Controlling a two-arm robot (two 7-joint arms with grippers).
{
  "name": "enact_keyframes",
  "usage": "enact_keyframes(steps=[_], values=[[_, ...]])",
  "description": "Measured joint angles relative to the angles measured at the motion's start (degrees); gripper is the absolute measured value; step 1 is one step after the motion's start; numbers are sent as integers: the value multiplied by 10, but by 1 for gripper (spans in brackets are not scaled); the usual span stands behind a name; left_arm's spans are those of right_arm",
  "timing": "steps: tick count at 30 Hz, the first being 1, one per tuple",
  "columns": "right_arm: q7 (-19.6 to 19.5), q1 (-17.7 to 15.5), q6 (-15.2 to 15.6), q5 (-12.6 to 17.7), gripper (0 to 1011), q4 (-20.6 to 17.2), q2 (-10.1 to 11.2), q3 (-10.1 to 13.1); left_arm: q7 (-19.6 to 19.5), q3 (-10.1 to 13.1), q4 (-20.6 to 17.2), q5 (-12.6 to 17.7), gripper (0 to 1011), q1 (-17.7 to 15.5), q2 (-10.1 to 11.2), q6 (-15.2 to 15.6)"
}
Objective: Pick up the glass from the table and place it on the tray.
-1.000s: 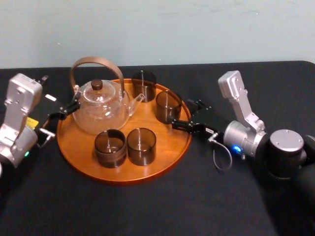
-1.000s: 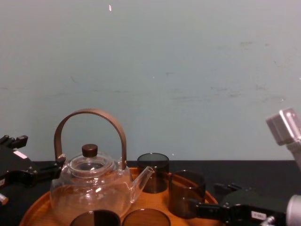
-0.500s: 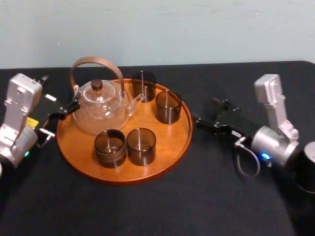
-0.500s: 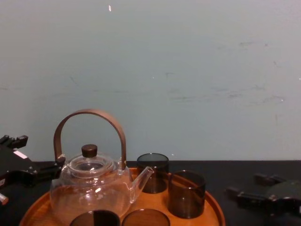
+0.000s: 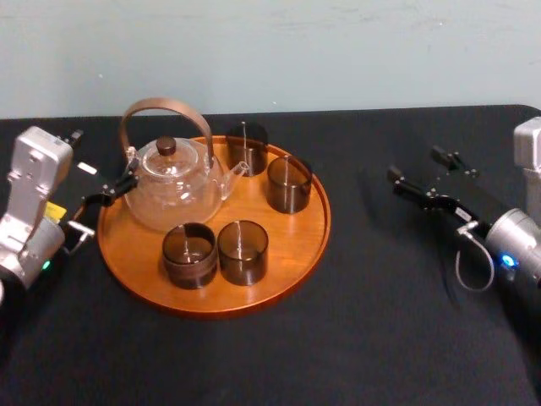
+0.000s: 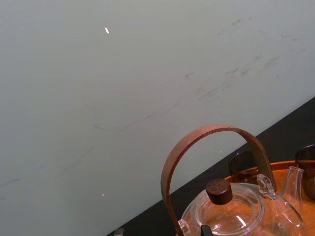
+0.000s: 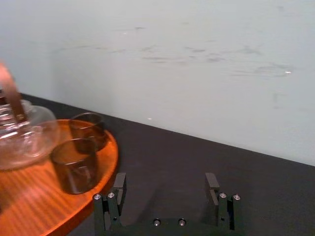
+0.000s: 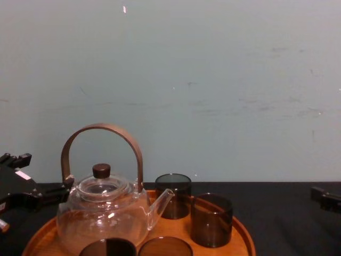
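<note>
Several dark smoky glasses stand upright on the round wooden tray (image 5: 287,271). The one nearest the tray's right rim is a glass (image 5: 289,183), also seen as the glass (image 7: 74,164) and the glass (image 8: 211,218). My right gripper (image 5: 416,167) hovers open over the black table (image 5: 380,338), well to the right of the tray, with nothing between its fingers (image 7: 119,186). My left gripper (image 5: 100,165) rests open at the tray's left edge, beside the glass teapot (image 5: 173,182).
The teapot (image 8: 104,213), with its tall brown handle, takes up the tray's back left. Another glass (image 5: 247,145) stands at the back of the tray, and two glasses (image 5: 243,251) at its front. A pale wall runs behind the table.
My right gripper has drawn back to the right, from the tray's right rim beside the glass to open table. The glass stays on the tray. The left arm has not moved.
</note>
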Motion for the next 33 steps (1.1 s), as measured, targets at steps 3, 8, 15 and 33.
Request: enact_keyframes(steps=[3, 8, 15, 33], values=[[-9, 1, -2, 0, 1002, 7, -3, 9, 0, 0, 0, 0, 1010, 0, 0, 0], [-19, 6, -4, -3, 1002, 17, -7, 15, 0, 0, 0, 0, 1010, 0, 0, 0], [-17, 6, -4, -3, 1002, 16, -7, 13, 0, 0, 0, 0, 1010, 0, 0, 0], [-14, 5, -4, -3, 1003, 14, -6, 11, 0, 0, 0, 0, 1009, 0, 0, 0]])
